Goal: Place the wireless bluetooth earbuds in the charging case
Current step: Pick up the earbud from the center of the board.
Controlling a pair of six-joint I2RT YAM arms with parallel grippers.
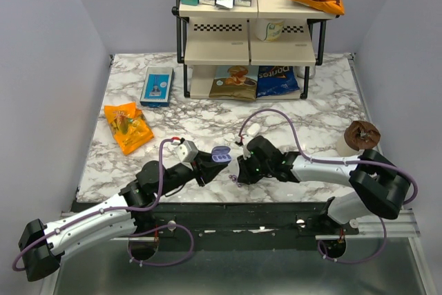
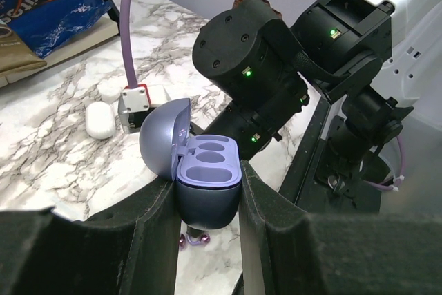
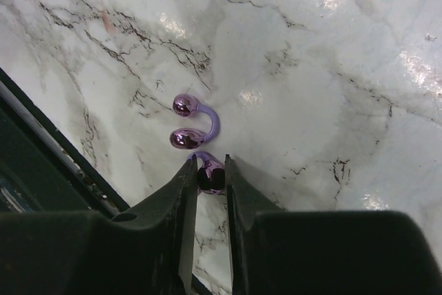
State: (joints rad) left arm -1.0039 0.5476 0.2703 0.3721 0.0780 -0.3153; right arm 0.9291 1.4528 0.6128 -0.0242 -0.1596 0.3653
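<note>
Gripping a small round glossy lavender-blue charging case (image 2: 207, 164), lid open, the left hand (image 2: 207, 195) holds it above the near part of the white marble table (image 3: 311, 67). To its right, the right hand (image 3: 209, 167) pinches narrowly around one shiny purple earbud (image 3: 210, 179) on the table; a second earbud (image 3: 186, 137) lies just beside it.

The charging case (image 2: 207, 198) was lavender-blue, its inside paler. The earbuds (image 3: 197, 122) were shiny purple. The table (image 3: 311, 67) was white marble, grey-veined.
</note>
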